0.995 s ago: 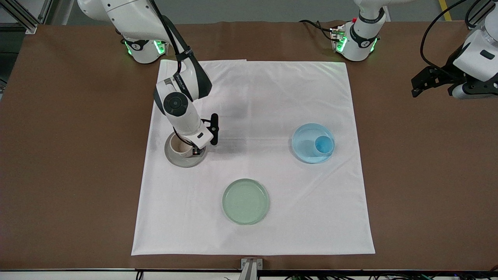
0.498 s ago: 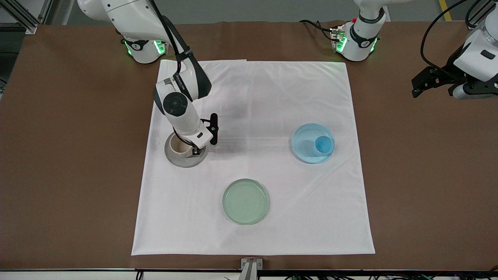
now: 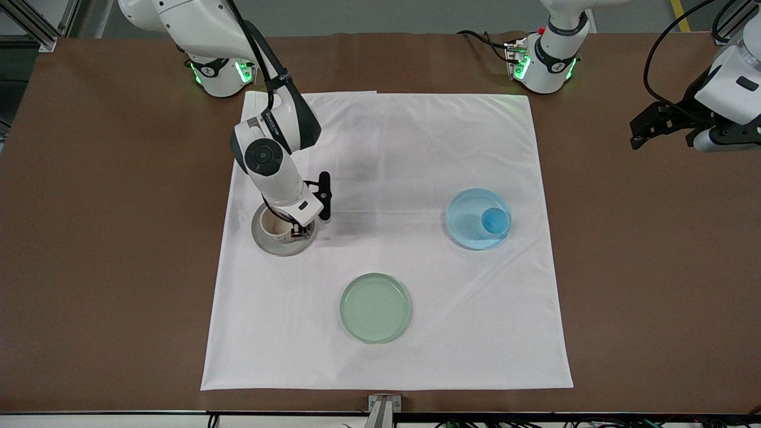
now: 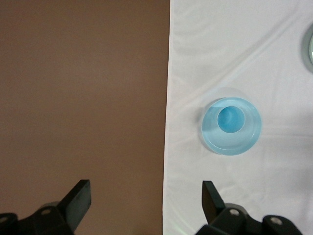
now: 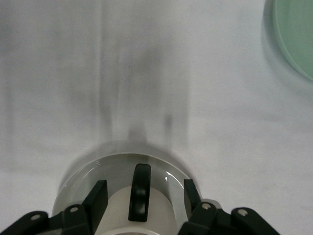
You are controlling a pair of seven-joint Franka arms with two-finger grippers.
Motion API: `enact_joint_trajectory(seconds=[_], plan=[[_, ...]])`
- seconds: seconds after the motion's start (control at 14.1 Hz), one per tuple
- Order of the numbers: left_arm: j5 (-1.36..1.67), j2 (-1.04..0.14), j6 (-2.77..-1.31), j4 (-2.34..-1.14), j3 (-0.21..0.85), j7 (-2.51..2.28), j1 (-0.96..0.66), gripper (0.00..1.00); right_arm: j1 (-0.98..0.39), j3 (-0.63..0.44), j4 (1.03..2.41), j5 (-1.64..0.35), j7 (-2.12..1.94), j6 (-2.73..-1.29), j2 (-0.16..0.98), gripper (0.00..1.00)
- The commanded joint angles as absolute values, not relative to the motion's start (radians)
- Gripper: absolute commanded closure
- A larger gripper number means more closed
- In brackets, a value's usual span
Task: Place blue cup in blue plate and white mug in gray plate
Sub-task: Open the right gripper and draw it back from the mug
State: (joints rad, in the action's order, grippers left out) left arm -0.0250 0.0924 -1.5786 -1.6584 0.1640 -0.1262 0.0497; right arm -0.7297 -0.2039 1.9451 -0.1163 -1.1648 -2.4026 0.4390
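White cloth [image 3: 386,178] covers the surface. Right tool [image 5: 142,196], fingers now spread, lifts off white mug [image 3: 277,226] left on gray plate [image 3: 264,242]; placement apparently complete. Left tool [image 4: 144,200] waits open.

A robot lab: bench-mounted arms [image 3: 553,53], aluminium framing [image 3: 35,27]

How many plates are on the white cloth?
3. The gray plate sits toward the right arm's end, holding the white mug. The blue plate sits toward the left arm's end, holding the blue cup. The green plate lies nearest the front camera.
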Motion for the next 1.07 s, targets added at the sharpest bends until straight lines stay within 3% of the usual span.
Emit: enact_joint_trajectory(seconds=[0.0,0.21,0.5,0.71,1.0], plan=[[-0.005,0.109,-1.586,-1.666,0.158,-0.129,0.054,0.0,-0.7,-0.213,1.886,-0.112,-1.167,-2.242,0.367,0.0],[-0.005,0.109,-1.588,-1.664,0.156,-0.126,0.054,0.0,-0.661,-0.235,1.691,-0.094,-1.169,-1.987,0.354,0.0],[-0.005,0.109,-1.582,-1.666,0.156,-0.12,0.054,0.0,-0.66,-0.374,1.505,-0.103,-1.131,-1.748,0.341,0.0],[-0.005,0.112,-1.582,-1.664,0.158,-0.12,0.054,0.0,-0.661,-0.423,1.486,-0.089,-1.079,-1.707,0.296,0.0],[-0.005,0.11,-1.582,-1.664,0.158,-0.12,0.052,0.0,-0.661,-0.472,1.488,-0.054,-0.706,-1.707,0.216,0.0]])
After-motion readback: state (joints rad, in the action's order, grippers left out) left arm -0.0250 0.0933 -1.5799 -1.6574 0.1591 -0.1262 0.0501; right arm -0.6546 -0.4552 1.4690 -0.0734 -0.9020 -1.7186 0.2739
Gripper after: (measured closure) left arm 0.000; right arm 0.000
